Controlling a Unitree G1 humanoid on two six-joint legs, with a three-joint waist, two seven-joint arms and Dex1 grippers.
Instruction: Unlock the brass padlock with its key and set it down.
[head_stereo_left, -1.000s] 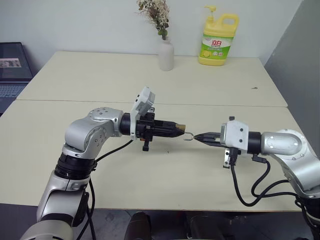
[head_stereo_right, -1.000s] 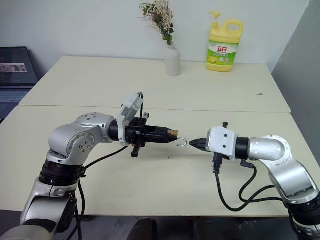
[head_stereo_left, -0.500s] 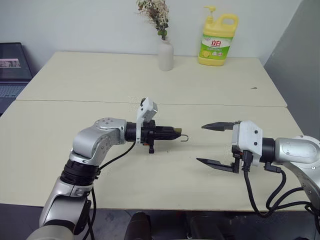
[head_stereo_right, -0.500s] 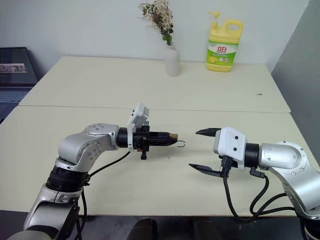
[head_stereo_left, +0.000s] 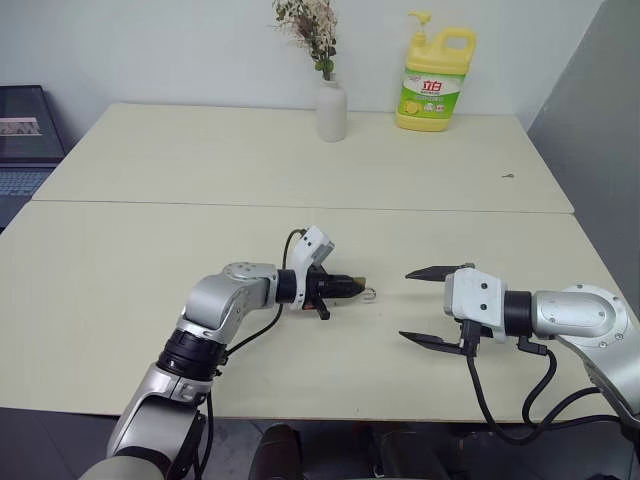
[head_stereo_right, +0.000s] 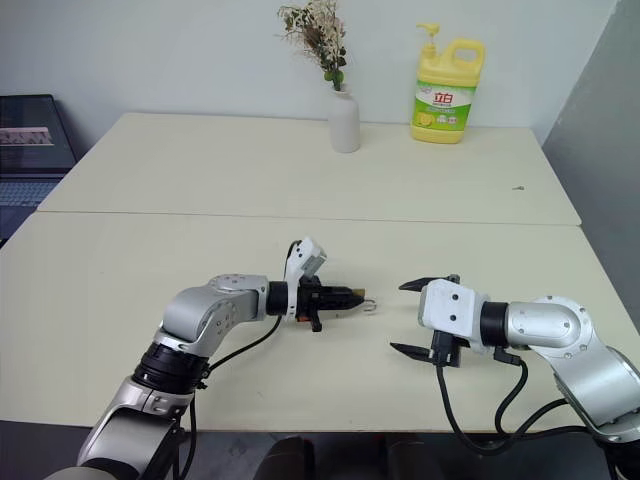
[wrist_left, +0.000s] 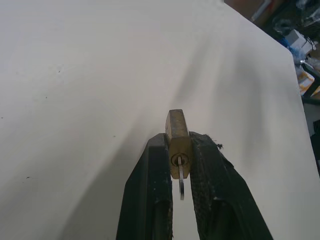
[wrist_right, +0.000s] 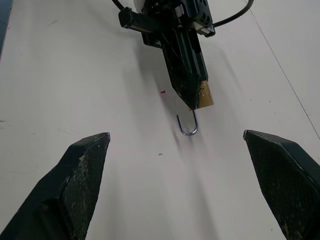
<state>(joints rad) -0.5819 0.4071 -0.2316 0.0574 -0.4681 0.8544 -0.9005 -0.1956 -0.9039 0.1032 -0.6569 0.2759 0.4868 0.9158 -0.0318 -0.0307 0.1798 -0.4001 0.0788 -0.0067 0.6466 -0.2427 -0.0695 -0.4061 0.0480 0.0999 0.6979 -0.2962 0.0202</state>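
Left gripper (head_stereo_left: 352, 287) is clamped on the padlock (wrist_left: 178, 142), fingers (wrist_left: 150, 200) pinching the brass body from both sides; the arm is bent at the elbow and laid low over the near table (head_stereo_left: 120, 290), with the wrist pointing right. The padlock is held just above the tabletop near the middle of the near table, brass end poking out past the fingertips. The shackle (wrist_right: 189, 126) is seen as a silvery hook sticking out to the right from the body, one leg free, so it reads as unlatched. In the left wrist view the key (wrist_left: 181, 186) is seen seated in the keyhole, its thin blade hanging out between the fingers. Right gripper (head_stereo_left: 427, 306) is spread wide and holds nothing; its two fingers (wrist_right: 80, 175) are well apart, one above and one below, pointed left toward the padlock. A clear gap is left between its tips and the shackle. The right forearm is held roughly level over the near right part of the table, cable looping below the wrist. On the far table a white vase (head_stereo_left: 332, 110) with dried flowers and a yellow bottle (head_stereo_left: 434, 80) are set near the wall, well apart from both arms. A laptop (head_stereo_left: 25, 135) is seen at far left.
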